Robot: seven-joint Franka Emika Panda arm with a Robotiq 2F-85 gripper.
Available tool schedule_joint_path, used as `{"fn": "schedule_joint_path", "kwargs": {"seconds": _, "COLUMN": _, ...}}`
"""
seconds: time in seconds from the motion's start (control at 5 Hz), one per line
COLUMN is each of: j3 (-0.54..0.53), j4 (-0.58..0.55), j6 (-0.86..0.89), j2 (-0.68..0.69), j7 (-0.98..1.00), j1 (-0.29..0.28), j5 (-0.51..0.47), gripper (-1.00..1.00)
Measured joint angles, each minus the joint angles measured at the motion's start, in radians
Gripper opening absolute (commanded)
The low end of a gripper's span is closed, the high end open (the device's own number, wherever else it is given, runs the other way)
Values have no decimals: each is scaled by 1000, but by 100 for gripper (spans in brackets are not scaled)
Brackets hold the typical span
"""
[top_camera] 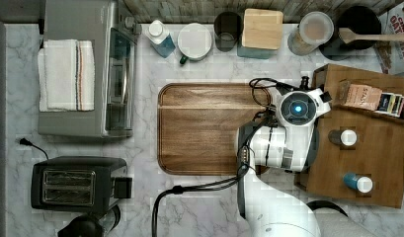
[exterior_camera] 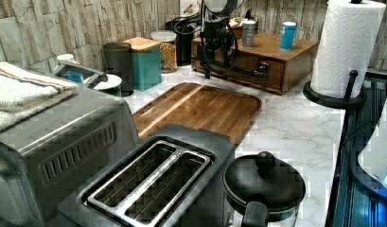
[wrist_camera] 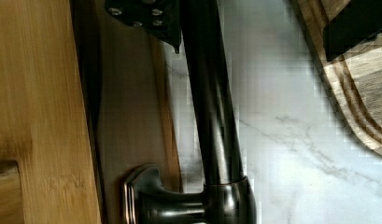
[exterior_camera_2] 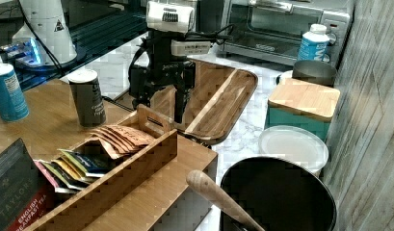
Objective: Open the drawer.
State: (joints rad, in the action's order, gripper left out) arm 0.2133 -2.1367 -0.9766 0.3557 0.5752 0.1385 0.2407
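The drawer [exterior_camera: 236,63] is the lower front of the wooden cabinet [top_camera: 382,158], and in the left view it looks flush with the cabinet. Its black bar handle [exterior_camera: 245,71] runs along the front, and in the wrist view the handle [wrist_camera: 212,116] shows close up beside the drawer front [wrist_camera: 132,116]. My gripper [wrist_camera: 251,46] is open and straddles the bar. One finger [wrist_camera: 156,18] sits between the bar and the drawer front. The other finger [wrist_camera: 352,32] stands well off over the counter. In the left view the gripper [exterior_camera: 207,66] hangs at the handle's left end.
A wooden cutting board [top_camera: 204,128] lies just in front of the cabinet. On the cabinet stand a tea box [exterior_camera_2: 108,163] and two cans [exterior_camera_2: 86,96]. A toaster [top_camera: 76,185], a toaster oven [top_camera: 86,69], a paper towel roll [exterior_camera: 347,47] and jars [top_camera: 261,29] ring the counter.
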Motion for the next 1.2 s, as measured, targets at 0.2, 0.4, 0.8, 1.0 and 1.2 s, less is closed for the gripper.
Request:
{"fn": "schedule_joint_path", "kwargs": {"seconds": 0.2, "j3": -16, "j4": -4, "j6": -8, "j2": -3, "j7": 80, "j1": 18, "j5": -5, "gripper": 100}}
{"fn": "schedule_joint_path", "kwargs": {"seconds": 0.4, "j3": -45, "j4": -2, "j6": -2, "j2": -7, "j7": 165, "j1": 55, "j5": -101, "gripper": 100}}
{"fn": "schedule_joint_path", "kwargs": {"seconds": 0.8, "j3": -41, "j4": 2, "j6": -19, "j2": 0, "j7": -101, "j1": 12, "j5": -74, "gripper": 100}}
{"fn": "schedule_joint_path", "kwargs": {"seconds": 1.0, "j3": -41, "j4": 2, "j6": -12, "j2": 1, "j7": -209, "j1": -37, "j5": -69, "gripper": 100}}
{"fn": "schedule_joint_path", "kwargs": {"seconds": 1.2, "j3": -41, "j4": 6, "j6": 17, "j2": 2, "j7": -262, "j1": -96, "j5": -42, "gripper": 100}}
